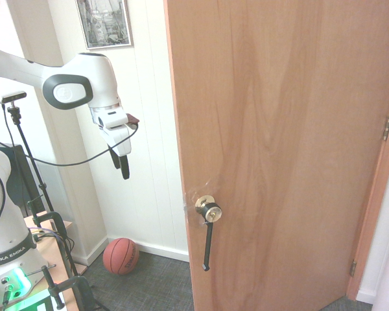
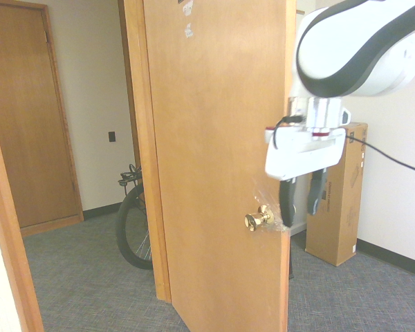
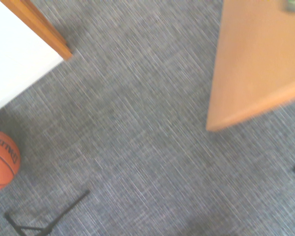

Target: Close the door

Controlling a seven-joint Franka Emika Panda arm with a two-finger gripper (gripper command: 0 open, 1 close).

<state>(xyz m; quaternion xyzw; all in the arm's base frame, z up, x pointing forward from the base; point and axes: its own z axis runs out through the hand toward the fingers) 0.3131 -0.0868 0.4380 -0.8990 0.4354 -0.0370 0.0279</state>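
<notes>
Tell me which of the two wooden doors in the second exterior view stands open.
The near door, the one with the brass knob beside the gripper, stands open, swung clear of its frame. The far door on the back wall sits shut in its frame.

I seem to be in an office-like room: grey woven carpet [image 3: 137, 123] underfoot, a tall light-brown wooden door [image 1: 279, 129], a framed picture [image 1: 104, 23] left of that door, and beyond it a tall cardboard box [image 2: 335, 200] and bicycle wheel [image 2: 131, 228].

Frame edges crop the door [image 1: 285, 149] and basketball [image 3: 1, 160].
</notes>
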